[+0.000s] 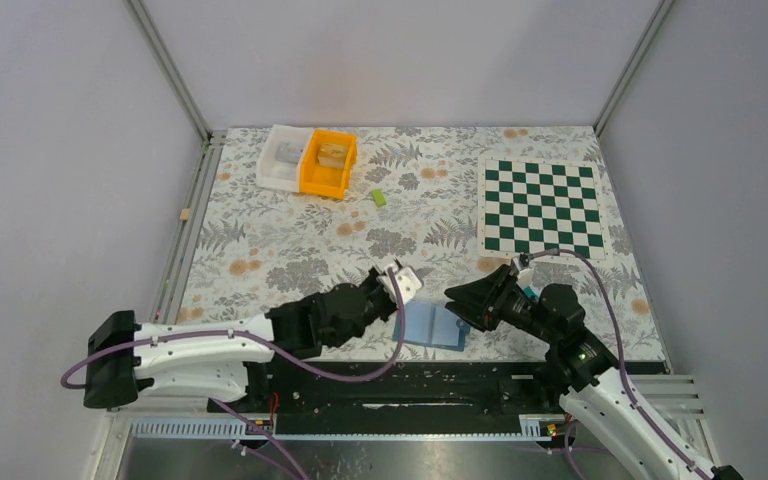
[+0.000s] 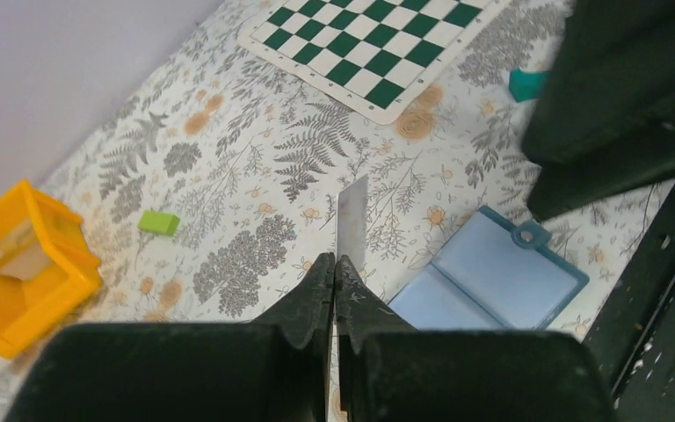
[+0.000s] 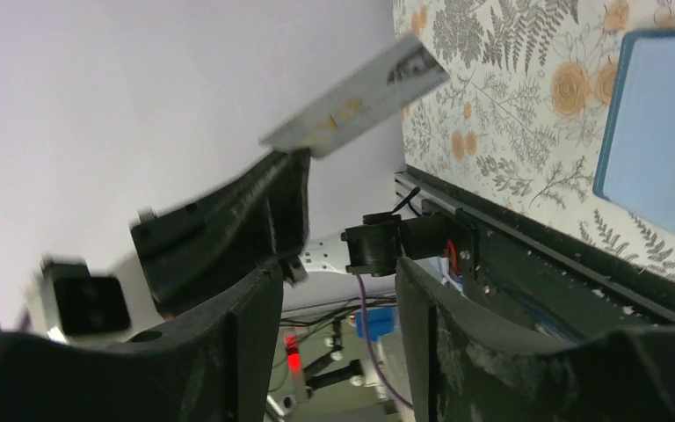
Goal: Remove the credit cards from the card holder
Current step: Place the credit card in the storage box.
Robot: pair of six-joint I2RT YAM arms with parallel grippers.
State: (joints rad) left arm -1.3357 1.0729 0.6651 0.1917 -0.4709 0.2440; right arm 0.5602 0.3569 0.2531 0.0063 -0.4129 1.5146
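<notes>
Over floral table [image 1: 290,240], left end effector [image 2: 335,264] pinching credit card [image 2: 352,215]; right end effector [image 1: 468,303] agape.

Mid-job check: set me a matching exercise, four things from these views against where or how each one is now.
1 grey card
2 blue card holder
3 lime-green block
4 right gripper

A lying open on the table
B open, empty
C clamped in the left gripper
D on the table near the orange bin

Pairs: 1-C, 2-A, 3-D, 4-B
</notes>
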